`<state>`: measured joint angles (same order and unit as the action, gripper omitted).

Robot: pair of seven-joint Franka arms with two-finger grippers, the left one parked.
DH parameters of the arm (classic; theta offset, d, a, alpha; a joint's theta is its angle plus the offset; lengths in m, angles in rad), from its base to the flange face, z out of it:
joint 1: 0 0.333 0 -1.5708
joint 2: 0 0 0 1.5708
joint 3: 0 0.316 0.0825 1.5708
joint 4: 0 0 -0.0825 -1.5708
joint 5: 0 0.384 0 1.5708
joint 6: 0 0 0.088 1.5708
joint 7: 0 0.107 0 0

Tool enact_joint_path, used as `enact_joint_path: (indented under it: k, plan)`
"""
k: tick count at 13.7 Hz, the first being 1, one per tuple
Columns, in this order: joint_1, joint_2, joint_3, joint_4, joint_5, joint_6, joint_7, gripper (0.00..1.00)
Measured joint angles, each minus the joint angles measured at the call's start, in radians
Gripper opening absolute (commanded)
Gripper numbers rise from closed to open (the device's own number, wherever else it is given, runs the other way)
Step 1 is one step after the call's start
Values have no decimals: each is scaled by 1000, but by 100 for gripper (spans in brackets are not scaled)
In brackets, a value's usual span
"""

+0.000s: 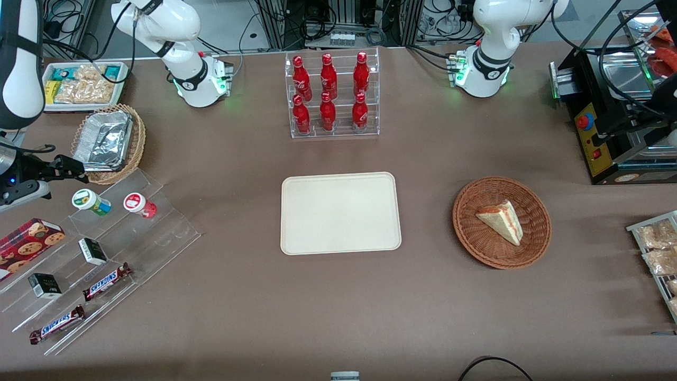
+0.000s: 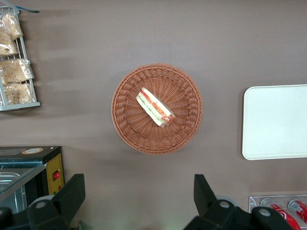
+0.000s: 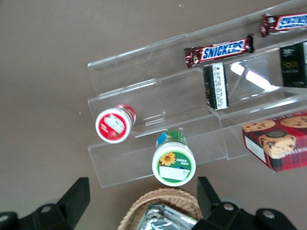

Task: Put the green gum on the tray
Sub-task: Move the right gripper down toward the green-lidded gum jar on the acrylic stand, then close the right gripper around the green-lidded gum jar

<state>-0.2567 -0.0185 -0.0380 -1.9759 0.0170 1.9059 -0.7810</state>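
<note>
The green gum (image 1: 91,201) is a green canister with a white lid. It lies on the top step of a clear acrylic stand, beside the red-lidded canister (image 1: 138,204). In the right wrist view the green gum (image 3: 173,160) shows its sunflower label. My gripper (image 1: 71,169) hovers over the edge of a foil-filled wicker basket, a little farther from the front camera than the gum. Its fingers (image 3: 72,197) are wide open and empty, and the gum lies just ahead of the gap. The cream tray (image 1: 340,213) lies bare at mid table, and also shows in the left wrist view (image 2: 276,122).
The acrylic stand (image 1: 169,233) also holds Snickers bars (image 1: 106,281), small dark boxes (image 1: 92,251) and a cookie box (image 1: 26,243). The wicker basket with foil (image 1: 108,143) is under my wrist. A cola bottle rack (image 1: 332,95) and a sandwich basket (image 1: 501,222) stand elsewhere.
</note>
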Motion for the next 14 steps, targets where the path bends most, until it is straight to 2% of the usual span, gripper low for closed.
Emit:
enact_joint_path:
  k: [3,8,14]
  plan:
    - [-40,-9,-1,-81,29,92,-137,99]
    - [-46,-9,-1,-196,53,301,-150,99]
    - [-46,-6,-1,-237,53,368,-164,99]
